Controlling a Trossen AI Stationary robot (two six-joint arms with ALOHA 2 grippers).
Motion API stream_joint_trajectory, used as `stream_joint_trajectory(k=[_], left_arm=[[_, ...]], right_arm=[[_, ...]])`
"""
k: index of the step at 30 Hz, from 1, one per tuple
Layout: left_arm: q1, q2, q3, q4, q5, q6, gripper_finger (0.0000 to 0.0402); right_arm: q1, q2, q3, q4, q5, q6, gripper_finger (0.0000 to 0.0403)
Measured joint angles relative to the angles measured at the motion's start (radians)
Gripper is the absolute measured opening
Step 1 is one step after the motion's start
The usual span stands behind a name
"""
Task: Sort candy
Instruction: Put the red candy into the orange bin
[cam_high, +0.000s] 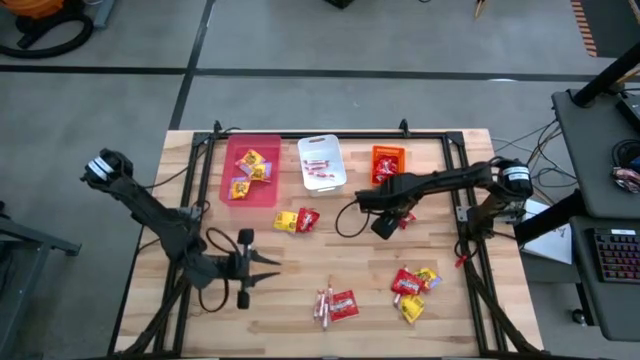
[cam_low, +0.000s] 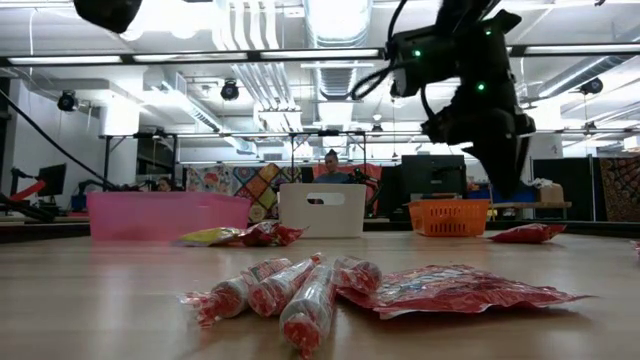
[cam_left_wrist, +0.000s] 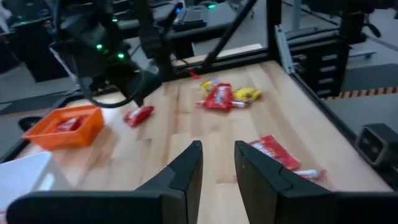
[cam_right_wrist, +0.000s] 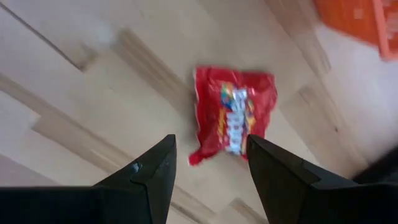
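Left hand (cam_high: 268, 264) high over the bench (cam_high: 300, 300), fingers parted, nothing between them. Straight ahead of it on the bench: a cluster of pinkish-red sticks (cam_high: 323, 304) with a red packet (cam_high: 344, 305) touching them. Beyond that, further from this hand, a mixed pile of red and yellow packets (cam_high: 413, 285).

Pink bin (cam_high: 250, 170) sits well behind the left hand at the bench's far edge, with yellow packets (cam_high: 250, 172) inside. A small heap of one yellow and one red packet (cam_high: 297, 220) lies on the bench just in front of the pink bin, between the two hands.

White bin (cam_high: 321, 162) beside the pink one holds a few pinkish-red sticks (cam_high: 318, 165).

Right hand (cam_high: 385, 222) hovers above the bench in front of the orange bin (cam_high: 388, 160), fingers open, empty. In the right wrist view a single red packet (cam_right_wrist: 233, 115) lies flat on the wood directly below and ahead of the open fingers (cam_right_wrist: 152, 168), not touched. Orange bin just past that packet holds red packets (cam_left_wrist: 67, 124), seen in the left wrist view.

Low view: sticks and the red packet in front, the three bins in a row behind, a person (cam_low: 331, 165) seated in the room beyond the white bin.
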Motion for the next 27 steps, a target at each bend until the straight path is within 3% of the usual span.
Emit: stream_joint_trajectory(k=[5,8,19,27], left_arm=[[0.071,-0.099,-0.064,0.001,0.005,-0.018,0.0077],[0.132,-0.127,-0.098,0.051,0.060,-0.013,0.0077],[0.358,-0.126,-0.199,0.225,0.412,0.066,0.0077],[0.376,-0.239,-0.260,0.225,0.445,0.143,0.0077]], right_arm=[[-0.007,-0.002,0.018,0.047,-0.012,-0.023,0.0187],[-0.007,-0.002,0.026,0.052,-0.046,-0.035,0.0187],[-0.012,-0.002,0.043,0.072,-0.053,-0.115,0.0187],[-0.004,-0.002,0.038,0.096,-0.052,-0.141,0.0187]])
